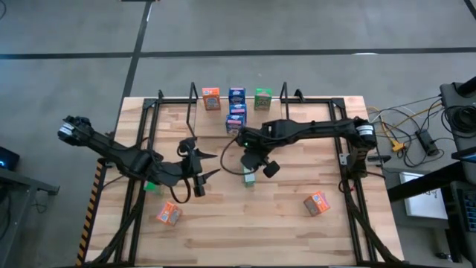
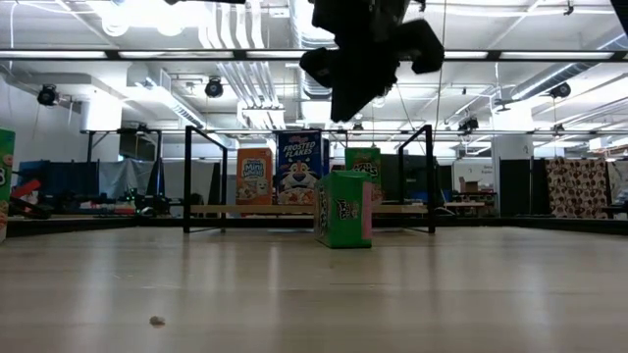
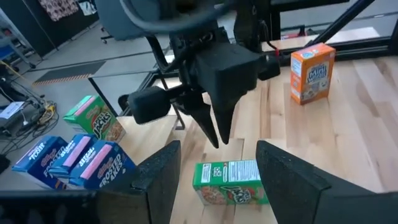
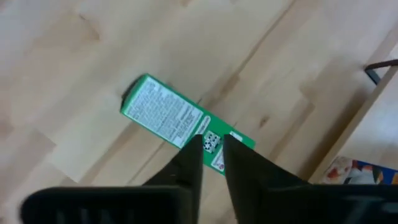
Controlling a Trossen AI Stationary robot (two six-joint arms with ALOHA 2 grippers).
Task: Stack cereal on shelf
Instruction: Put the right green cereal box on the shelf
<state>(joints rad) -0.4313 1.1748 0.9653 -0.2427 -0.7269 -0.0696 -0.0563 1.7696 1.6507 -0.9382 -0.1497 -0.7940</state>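
A green cereal box [image 2: 343, 208] lies on its long narrow side on the table near its middle; it also shows in the high view [image 1: 249, 177]. My right gripper [image 2: 368, 59] hangs shut above it, clear of it, fingers pointing down [image 4: 212, 149]. My left gripper [image 3: 217, 180] is open and empty to the box's left [image 1: 199, 170], and the box [image 3: 230, 182] shows beyond its fingers. The black rod shelf [image 1: 195, 95] stands at the far edge with an orange [image 1: 210, 98], a blue [image 1: 237, 94] and a green box [image 1: 262, 98]. Two more blue boxes [image 1: 236, 117] are on the shelf, in front of the first blue one.
Two orange boxes lie near the front, one at the left [image 1: 169, 214] and one at the right [image 1: 317, 202]. Another green box [image 1: 151, 186] lies partly under my left arm. A black frame [image 1: 343, 160] runs along the table's sides.
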